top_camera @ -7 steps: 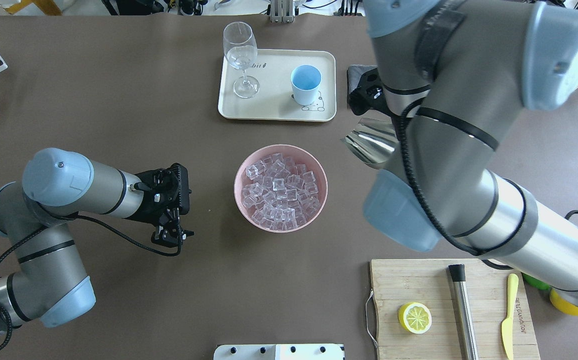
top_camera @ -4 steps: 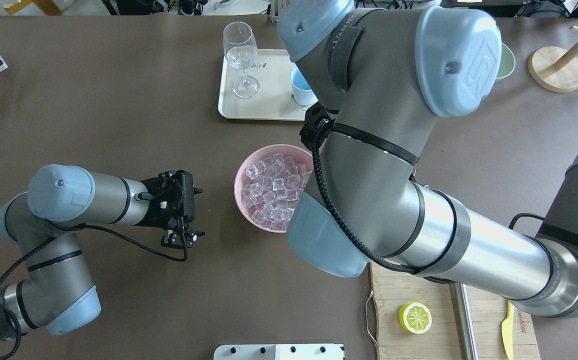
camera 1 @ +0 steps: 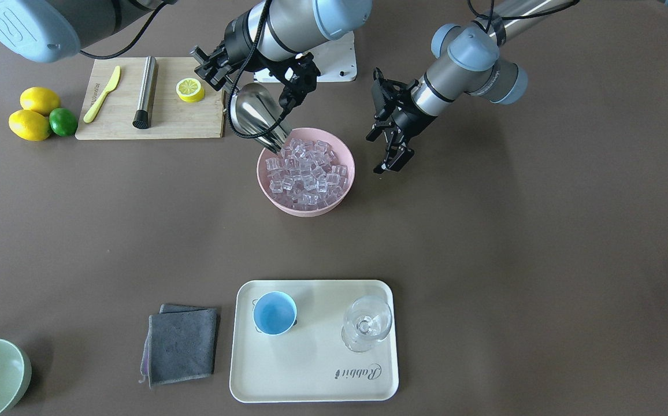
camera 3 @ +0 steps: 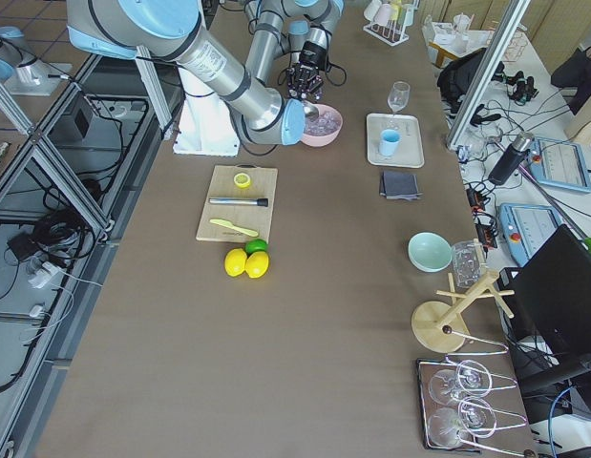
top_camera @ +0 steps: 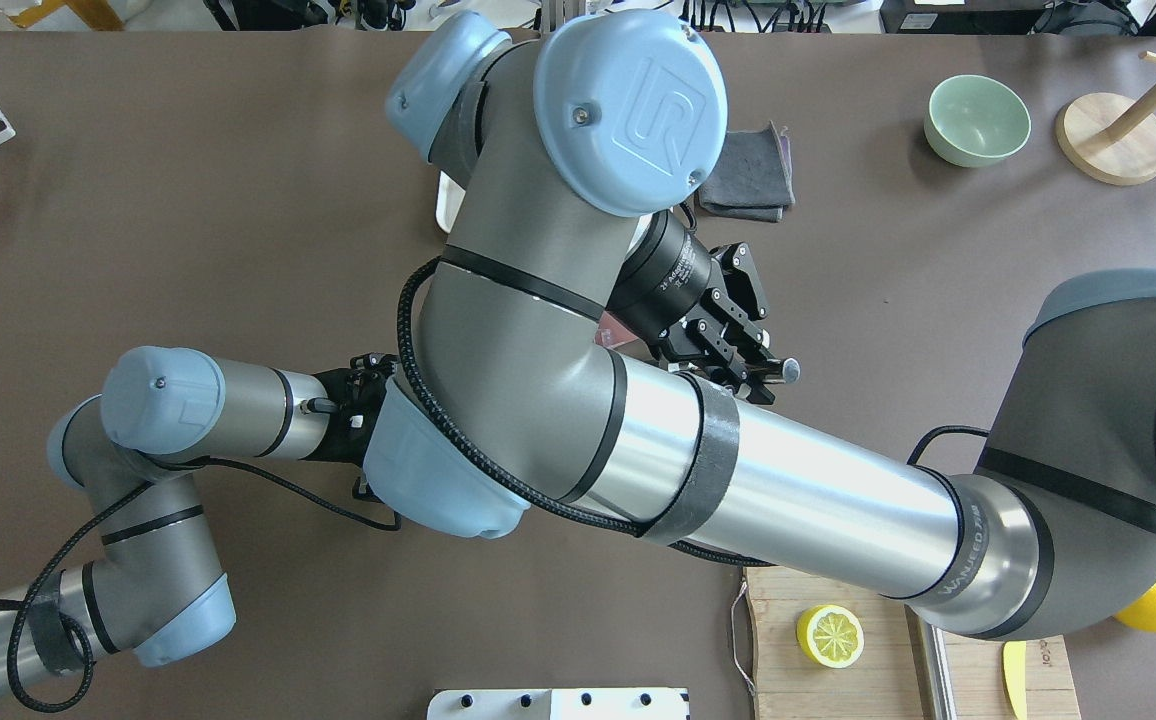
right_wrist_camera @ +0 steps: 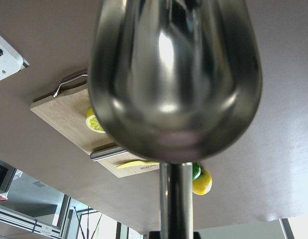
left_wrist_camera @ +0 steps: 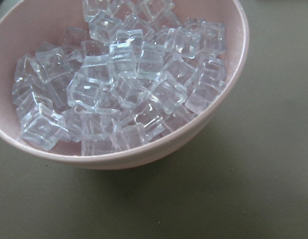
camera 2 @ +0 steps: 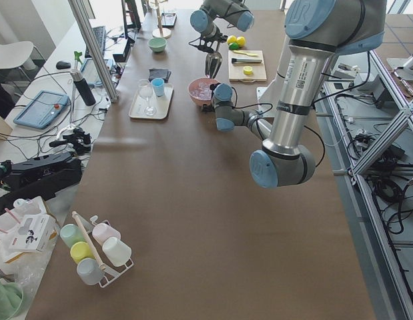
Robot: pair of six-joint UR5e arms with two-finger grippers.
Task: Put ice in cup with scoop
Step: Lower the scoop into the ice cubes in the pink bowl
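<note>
The scoop (camera 1: 256, 115) is being gripped by its thin handle in the right gripper (camera 1: 294, 81), the jaws closed tight on it. Its lip is being tipped down to the ice (camera 1: 308, 167) at the robot-side rim of the pink bowl (camera 1: 305, 211); whether it touches cannot be told. The cup (camera 1: 274, 312) is being left upright on the tray (camera 1: 311, 375), well apart from the bowl, with the wine glass (camera 1: 367, 323) beside it. Compared with 0.9 s ago, when the scoop was being carried beside the tray, the right arm is now being swung across the overhead view. Bowl, tray and cup are being hidden there, and the grey cloth (top_camera: 750, 172) and green bowl (top_camera: 978, 120) are being uncovered. The left gripper (camera 1: 389, 156) is being held just beside the pink bowl, nearer than before, its jaws spread with nothing between them.
</note>
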